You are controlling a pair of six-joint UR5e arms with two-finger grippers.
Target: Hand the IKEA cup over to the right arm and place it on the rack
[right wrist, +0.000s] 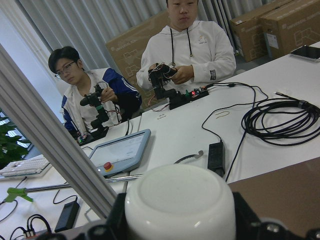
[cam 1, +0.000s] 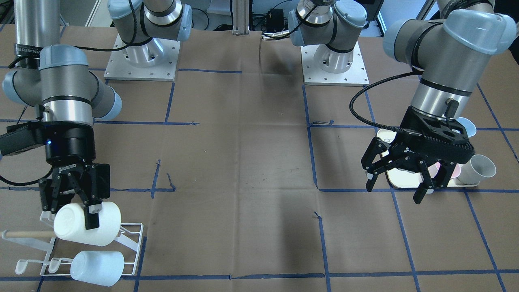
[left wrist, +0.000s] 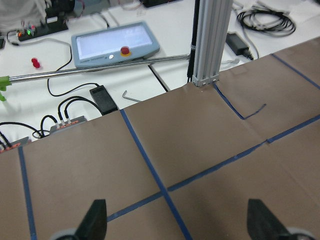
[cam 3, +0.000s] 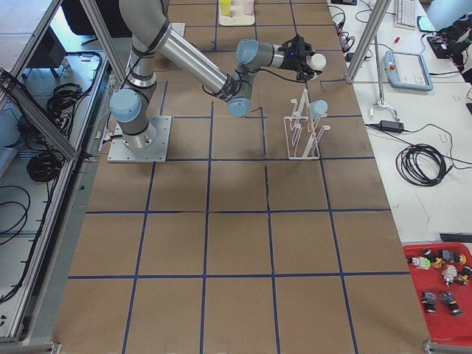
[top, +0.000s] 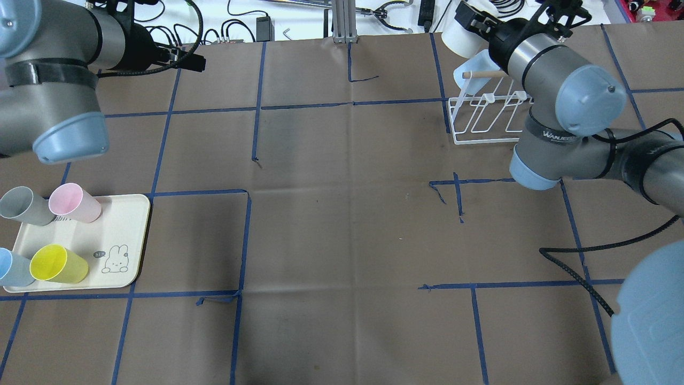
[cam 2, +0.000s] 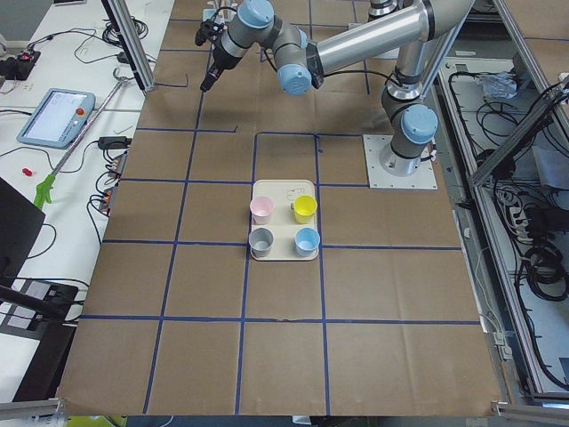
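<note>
Jaws of my right gripper (cam 1: 75, 213) are pinched on the white IKEA cup (cam 1: 81, 235). One finger lies across the side that faces the front camera, and the other is hidden behind the cup. I hold the cup on its side above the rack (cam 1: 140, 247). In the right side view it hangs clear of the wires. My right wrist camera shows its rounded base low in the middle, between my fingers. Beyond it, two people (right wrist: 200, 55) sit at a white desk.

The rack stands on the brown paper table (top: 342, 214) on my right. A wooden dowel (cam 1: 28, 234) lies across it, and a pale blue cup (cam 1: 97, 267) is already hung at the end nearer the front camera.

My left gripper (left wrist: 178, 222) is spread wide and holds nothing. Its fingertips (left wrist: 97, 220) show well apart in the left wrist view, raised over the table near the aluminium post (left wrist: 210, 40) at the far edge.

On my left the cream tray (top: 120, 224) carries four upright cups: grey (top: 21, 206), pink (top: 75, 202), yellow (top: 56, 263) and blue (top: 10, 267).
</note>
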